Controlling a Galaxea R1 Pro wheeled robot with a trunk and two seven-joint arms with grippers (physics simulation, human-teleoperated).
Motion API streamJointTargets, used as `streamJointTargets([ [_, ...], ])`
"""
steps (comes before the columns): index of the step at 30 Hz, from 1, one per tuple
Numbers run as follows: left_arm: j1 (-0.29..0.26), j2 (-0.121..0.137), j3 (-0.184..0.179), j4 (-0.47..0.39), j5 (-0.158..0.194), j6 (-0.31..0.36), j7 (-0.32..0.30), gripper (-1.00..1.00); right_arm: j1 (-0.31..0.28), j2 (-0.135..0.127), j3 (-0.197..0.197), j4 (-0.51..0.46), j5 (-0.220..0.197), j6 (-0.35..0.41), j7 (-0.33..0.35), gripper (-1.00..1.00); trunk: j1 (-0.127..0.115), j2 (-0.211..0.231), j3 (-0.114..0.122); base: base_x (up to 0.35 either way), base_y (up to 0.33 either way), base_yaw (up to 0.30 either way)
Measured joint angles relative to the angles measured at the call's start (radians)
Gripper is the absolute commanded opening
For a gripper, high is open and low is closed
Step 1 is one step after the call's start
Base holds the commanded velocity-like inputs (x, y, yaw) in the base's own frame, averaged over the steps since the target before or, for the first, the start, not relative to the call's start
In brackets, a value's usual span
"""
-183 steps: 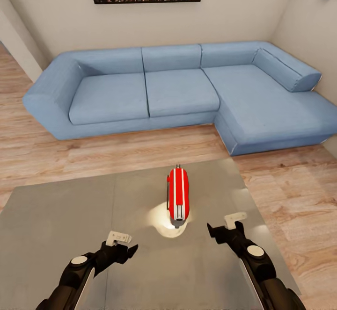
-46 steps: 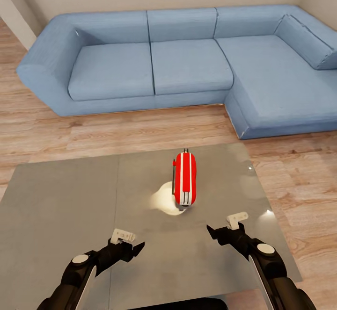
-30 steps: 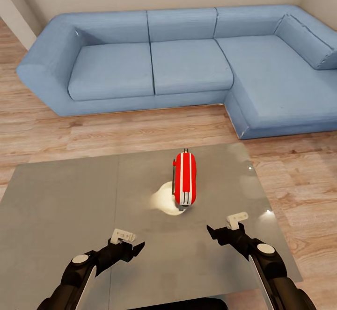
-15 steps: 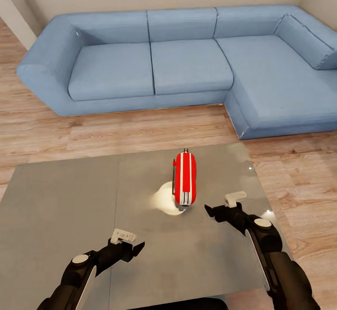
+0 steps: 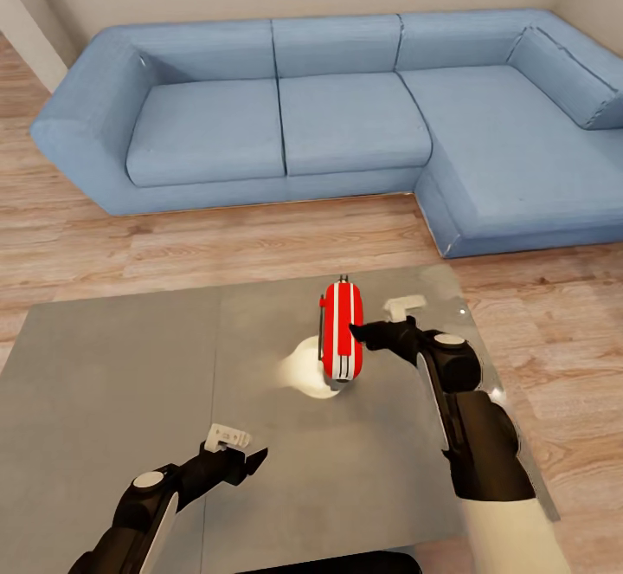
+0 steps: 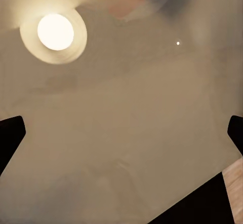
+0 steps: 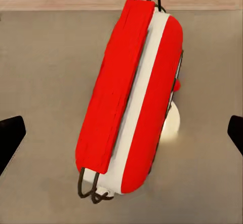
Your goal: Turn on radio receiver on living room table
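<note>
No readable text, labels, brands or nos. anywhere. Radio receiver (image 5: 343, 342) has plain white stripes on red, no lettering seen, incl. in the close right wrist view. Desk (image 5: 112, 383) top is unmarked.

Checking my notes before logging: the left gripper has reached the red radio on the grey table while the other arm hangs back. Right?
Wrong arm. The head view shows the right gripper at the radio on the table; the left gripper hangs back.
</note>
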Motion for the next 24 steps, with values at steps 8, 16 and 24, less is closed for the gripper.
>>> streamJointTargets([
  [8, 0.000, 0.000, 0.000, 0.000, 0.000, -0.001, 0.000, 1.00, -0.045, 0.060, 0.002, 0.011, 0.113, 0.025, -0.003, 1.00, 0.000, 0.000, 0.000, 0.000, 0.000, 0.000],
  [16, 0.000, 0.000, 0.000, -0.001, 0.000, -0.001, 0.001, 1.00, -0.229, 0.060, 0.000, 0.333, 0.116, -0.010, -0.113, 1.00, 0.000, 0.000, 0.000, 0.000, 0.000, 0.000],
  [24, 0.000, 0.000, 0.000, -0.001, 0.000, -0.001, 0.000, 1.00, -0.266, 0.060, 0.000, 0.405, 0.065, -0.048, -0.134, 1.00, 0.000, 0.000, 0.000, 0.000, 0.000, 0.000],
])
